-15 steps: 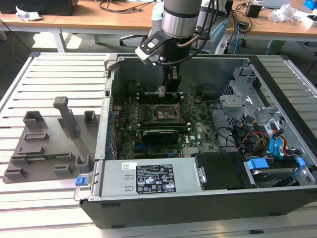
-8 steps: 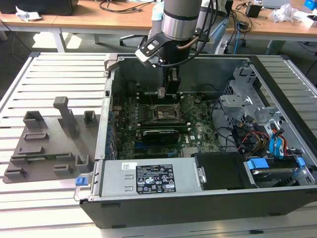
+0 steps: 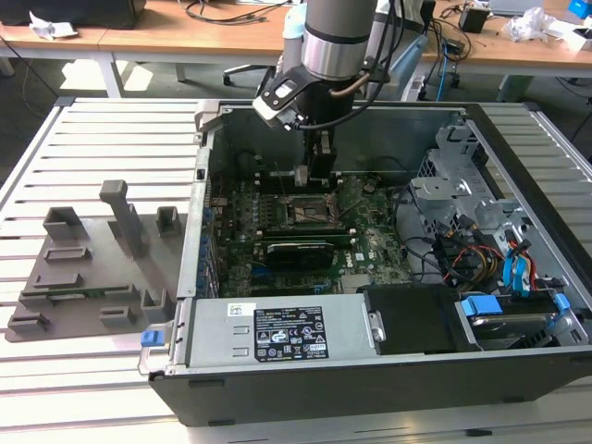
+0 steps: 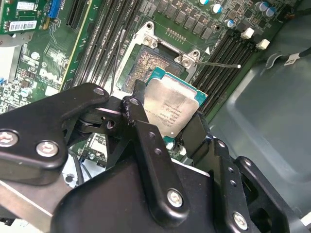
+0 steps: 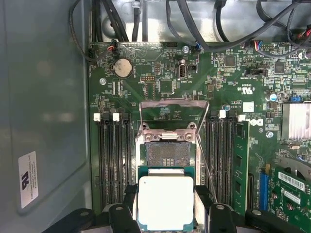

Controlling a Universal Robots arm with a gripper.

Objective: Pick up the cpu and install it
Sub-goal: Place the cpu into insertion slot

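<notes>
Gripper [image 3: 311,172] clamped on cpu [image 5: 165,202] edges, at open socket [image 5: 167,154]. Socket part-hidden behind cpu in both wrist views; contact indiscernible.

An open computer case [image 3: 370,393] lies on its side on a white slatted worktop [image 3: 111,139]. A grey moulded holder [image 3: 83,277] sits apart from it, at the exterior view's left. Inside the case, a green circuit board [image 3: 370,245] carries a long black card [image 3: 296,252]. A silver box [image 3: 277,333] with a label runs along the near wall, and coloured cables [image 3: 462,254] crowd the exterior view's right. In the first wrist view, a coin battery [image 5: 122,68] sits on the board.
</notes>
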